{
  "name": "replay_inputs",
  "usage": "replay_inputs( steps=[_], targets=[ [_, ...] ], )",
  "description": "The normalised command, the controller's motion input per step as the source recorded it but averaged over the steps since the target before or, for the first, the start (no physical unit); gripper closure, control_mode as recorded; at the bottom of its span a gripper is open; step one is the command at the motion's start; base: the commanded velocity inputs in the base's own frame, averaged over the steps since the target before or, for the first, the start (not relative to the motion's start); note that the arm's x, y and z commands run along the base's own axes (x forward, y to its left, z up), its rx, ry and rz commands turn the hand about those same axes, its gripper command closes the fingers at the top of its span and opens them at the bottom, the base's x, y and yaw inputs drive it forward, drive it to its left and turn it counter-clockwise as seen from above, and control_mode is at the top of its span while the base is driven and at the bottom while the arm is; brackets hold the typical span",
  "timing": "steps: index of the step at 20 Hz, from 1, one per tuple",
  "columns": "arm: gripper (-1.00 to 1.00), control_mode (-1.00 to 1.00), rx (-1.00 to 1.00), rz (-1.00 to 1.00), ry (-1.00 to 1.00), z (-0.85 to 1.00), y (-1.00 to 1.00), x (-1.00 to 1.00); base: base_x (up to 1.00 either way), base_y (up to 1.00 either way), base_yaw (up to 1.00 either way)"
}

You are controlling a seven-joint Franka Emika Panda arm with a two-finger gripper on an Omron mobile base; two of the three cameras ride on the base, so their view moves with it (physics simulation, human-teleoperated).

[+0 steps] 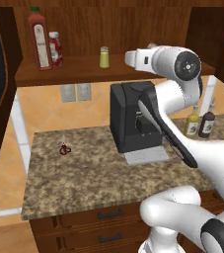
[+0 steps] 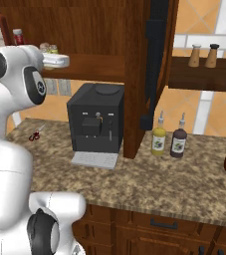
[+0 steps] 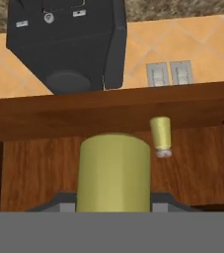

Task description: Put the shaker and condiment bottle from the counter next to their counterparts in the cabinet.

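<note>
Speckled granite counter (image 1: pixel 84 173) spans the lower half of the left base view, with a dark wooden wall cabinet (image 1: pixel 59 75) across the top. The white arm reaches up toward the cabinet shelf at upper right of centre. In the hand view, the gripper (image 3: pixel 113 207) at bottom centre is closed around a yellow-green shaker (image 3: pixel 114 173), which fills the space between its fingers. Just beyond it, slightly right of centre in that view, a second shaker (image 3: pixel 161 136) stands on the shelf, near the held one but not touching.

On the shelf at upper left of the left base view stand a tall red sauce bottle (image 1: pixel 39 39) with a green cap and, just beside it, a squat red condiment bottle (image 1: pixel 55 48). A black coffee machine (image 1: pixel 133 116) sits mid-counter, small red scissors (image 1: pixel 64 147) to its left. At right, a yellow squeeze bottle (image 1: pixel 193 122) and a dark squeeze bottle (image 1: pixel 206 123) stand side by side.
</note>
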Motion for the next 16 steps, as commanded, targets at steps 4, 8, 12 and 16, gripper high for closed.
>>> replay_inputs(
  steps=[4,8,12,16],
  targets=[
    [1.00,-1.00,0.01,0.13,0.00,-0.08,0.20,0.52,0.00,0.00,0.00],
    [1.00,-1.00,0.00,0.08,0.04,0.07,0.02,0.53,0.00,0.00,0.00],
    [1.00,-1.00,0.00,0.07,0.03,0.04,0.00,0.34,0.00,0.00,0.00],
    [1.00,-1.00,-0.04,0.04,0.00,0.00,0.00,0.11,0.00,0.00,0.00]
  ],
)
